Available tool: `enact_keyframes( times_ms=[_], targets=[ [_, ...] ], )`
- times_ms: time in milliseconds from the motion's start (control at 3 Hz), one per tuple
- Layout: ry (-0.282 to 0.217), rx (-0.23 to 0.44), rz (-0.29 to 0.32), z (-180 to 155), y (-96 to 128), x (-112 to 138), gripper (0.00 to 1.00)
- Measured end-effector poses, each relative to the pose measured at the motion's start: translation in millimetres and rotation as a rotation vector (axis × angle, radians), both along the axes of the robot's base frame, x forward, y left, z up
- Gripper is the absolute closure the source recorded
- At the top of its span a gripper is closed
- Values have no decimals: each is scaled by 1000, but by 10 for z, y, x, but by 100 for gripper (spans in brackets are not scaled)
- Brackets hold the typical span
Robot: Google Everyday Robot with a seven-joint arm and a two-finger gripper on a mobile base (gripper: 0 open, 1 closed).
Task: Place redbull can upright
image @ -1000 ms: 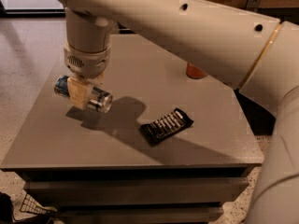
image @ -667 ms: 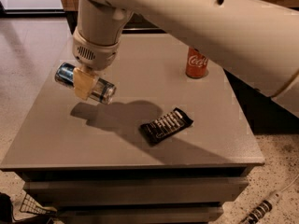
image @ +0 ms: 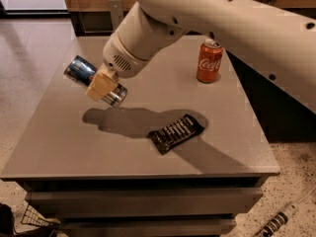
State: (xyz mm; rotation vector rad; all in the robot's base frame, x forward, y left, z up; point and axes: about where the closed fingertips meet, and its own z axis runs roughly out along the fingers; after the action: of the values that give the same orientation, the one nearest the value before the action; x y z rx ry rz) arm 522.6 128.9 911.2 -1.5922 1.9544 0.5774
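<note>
Here, in the camera view, we saw the gripper (image: 102, 85) clamped across the middle of the redbull can (image: 80, 71). It held the can in the air above the left part of the table (image: 59, 147), near the black wrapper (image: 176, 133) and well apart from the Coca-Cola can (image: 209, 62). To do this step well, we judged that the wrist should roll until one end faced the table squarely, then descend and let go only once the can was seated. The long axis lay nearer level than upright, with the blue end pointing up-left and the silver end down-right.
</note>
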Motion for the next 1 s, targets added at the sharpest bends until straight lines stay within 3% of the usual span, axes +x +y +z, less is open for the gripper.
enact_keyframes(
  times_ms=[667, 1000],
  targets=[
    [-105, 323, 52, 30, -21, 38, 100],
    [-147, 442, 115, 11, 87, 50, 100]
  ],
)
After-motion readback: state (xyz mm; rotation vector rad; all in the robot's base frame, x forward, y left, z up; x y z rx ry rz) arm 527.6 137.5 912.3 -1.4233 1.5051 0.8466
